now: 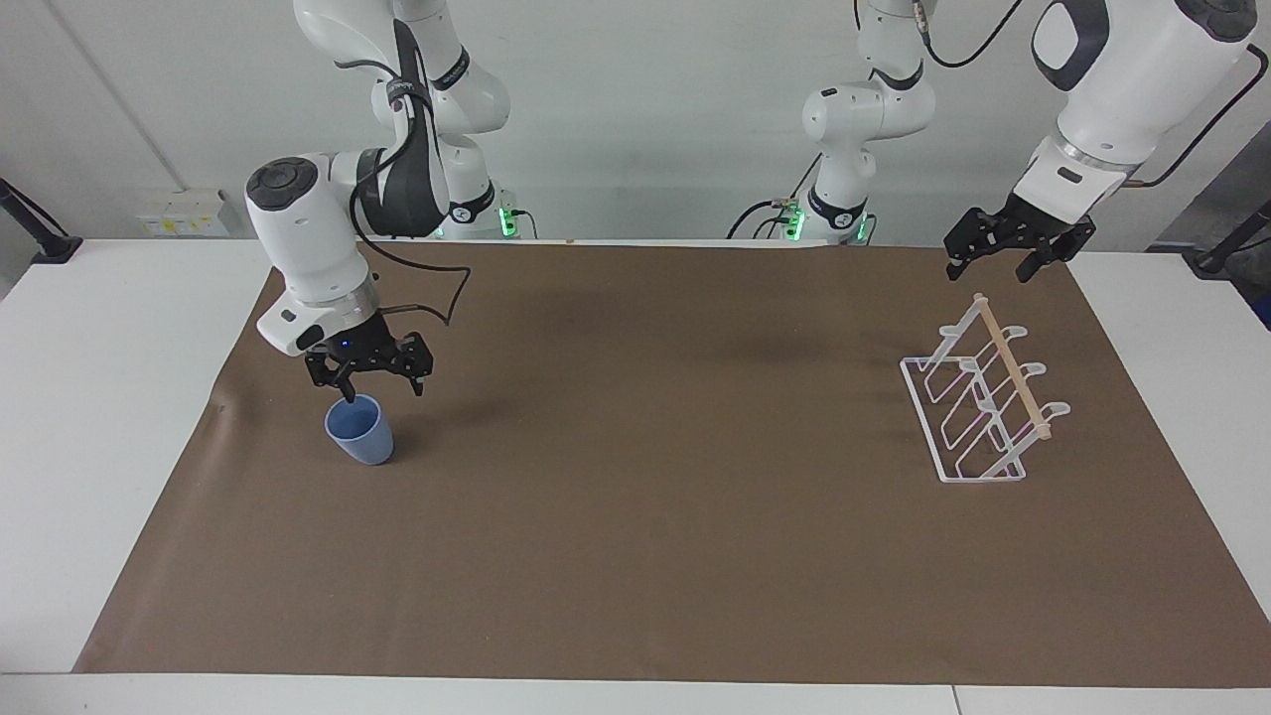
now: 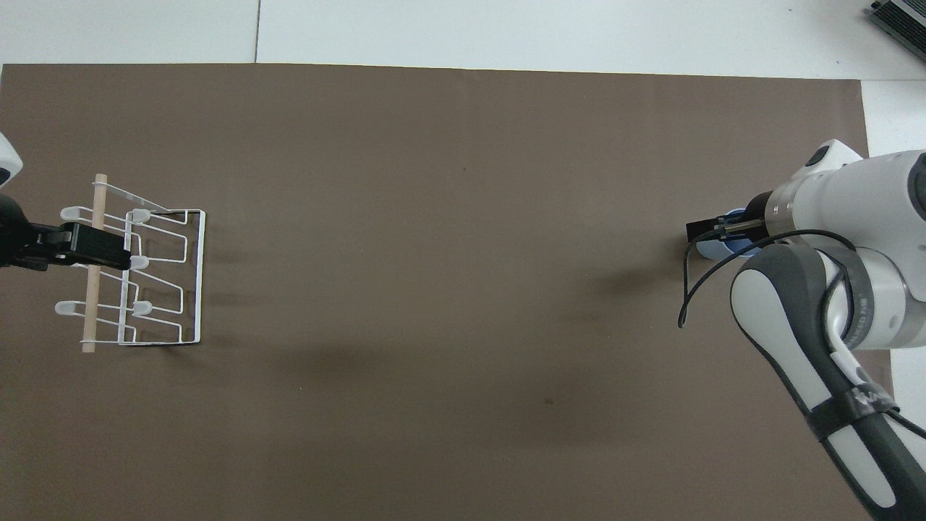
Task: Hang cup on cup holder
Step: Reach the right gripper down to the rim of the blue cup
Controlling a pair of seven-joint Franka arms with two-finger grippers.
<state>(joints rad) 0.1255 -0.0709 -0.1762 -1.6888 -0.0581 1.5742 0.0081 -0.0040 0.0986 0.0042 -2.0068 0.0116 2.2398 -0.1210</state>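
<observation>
At the brown mat's (image 1: 635, 556) right-arm end | right gripper (image 1: 369, 387) spread wide, just over upright light-blue cup (image 1: 361, 435) | left gripper (image 1: 996, 266) unclenched, waiting above clear cup holder (image 1: 978, 407)

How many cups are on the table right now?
1. The cup stands upright on the brown mat toward the right arm's end, just under the open right gripper. None hangs on the cup holder.
</observation>
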